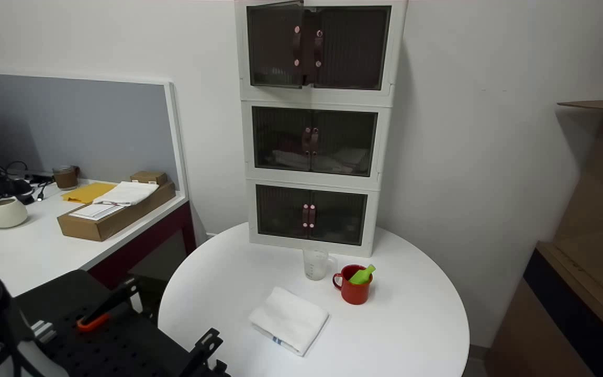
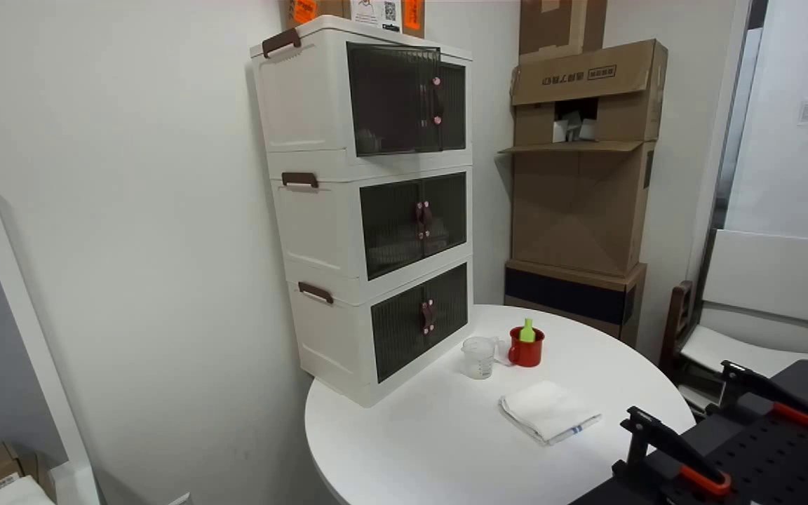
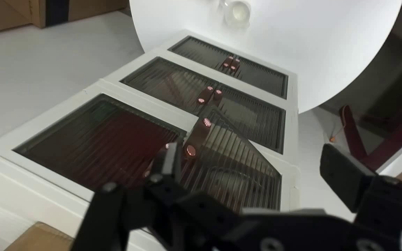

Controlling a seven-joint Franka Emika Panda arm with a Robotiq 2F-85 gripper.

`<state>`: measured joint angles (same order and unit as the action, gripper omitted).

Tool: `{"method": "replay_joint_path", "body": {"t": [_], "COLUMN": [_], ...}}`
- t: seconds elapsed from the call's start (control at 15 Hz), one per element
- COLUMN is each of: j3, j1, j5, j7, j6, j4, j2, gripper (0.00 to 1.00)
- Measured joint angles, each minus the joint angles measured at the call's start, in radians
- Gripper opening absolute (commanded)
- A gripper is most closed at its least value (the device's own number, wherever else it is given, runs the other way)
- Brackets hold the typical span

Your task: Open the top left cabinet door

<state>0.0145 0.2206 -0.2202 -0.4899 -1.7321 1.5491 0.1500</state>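
The top left cabinet door [image 1: 274, 50] is a dark ribbed panel with a brown strap handle. It stands ajar, its handle edge swung out from the white cabinet [image 1: 314, 180], in both exterior views [image 2: 391, 102]. In the wrist view the door [image 3: 236, 164] juts out over the tier beside it. My gripper [image 3: 255, 162] is open, its fingers wide apart with nothing between them. One finger is by the gap between the two top doors, close to the ajar door's handle edge. I cannot tell whether it touches. The gripper is outside both exterior views.
The right-hand top door [image 1: 353, 50] is shut, as are the lower doors. On the round white table [image 1: 411, 335] stand a measuring cup [image 1: 315, 264], a red mug [image 1: 355, 292] with a green tool, and a folded white cloth [image 1: 288, 320]. Cardboard boxes [image 2: 579, 203] stand beside the cabinet.
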Motion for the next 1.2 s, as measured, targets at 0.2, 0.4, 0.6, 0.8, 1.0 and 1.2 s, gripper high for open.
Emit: {"method": "replay_joint_path", "body": {"t": [0.2, 0.4, 0.6, 0.8, 1.0, 1.2], "j3": [-0.024, -0.049, -0.065, -0.074, -0.082, -0.084], "j1": [-0.027, -0.048, -0.061, -0.063, -0.062, -0.06], "j5": [-0.01, -0.03, -0.039, -0.04, -0.039, -0.038], "j7": [-0.136, -0.234, -0.301, -0.348, -0.397, -0.438], "j6": [0.087, 0.124, 0.125, 0.126, 0.127, 0.127], "j4": [-0.132, -0.259, -0.382, -0.488, -0.564, -0.601], "j2": [-0.127, -0.253, -0.361, -0.444, -0.508, -0.556], "gripper": [1.0, 1.0, 1.0, 1.0, 1.0, 1.0]}}
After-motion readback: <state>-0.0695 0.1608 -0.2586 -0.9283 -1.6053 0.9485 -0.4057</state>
